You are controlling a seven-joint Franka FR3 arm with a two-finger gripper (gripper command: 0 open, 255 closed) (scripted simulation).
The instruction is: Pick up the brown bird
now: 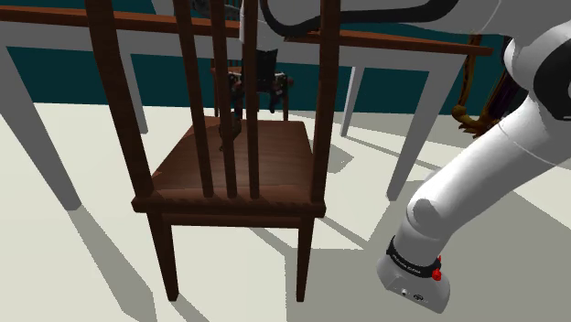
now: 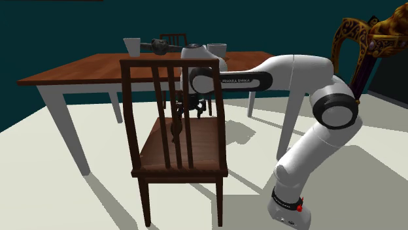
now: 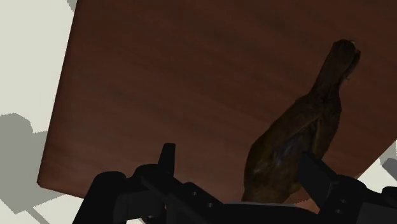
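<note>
Over the chair seat (image 3: 159,83), wide-parted pincer (image 3: 240,162) with brown bird (image 3: 299,133) between.

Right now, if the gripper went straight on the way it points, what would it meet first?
Most likely the brown bird, which sits between the fingers of the open gripper, nearer one of them. The dark wooden chair seat lies right behind it. Depth is hard to judge here.
</note>
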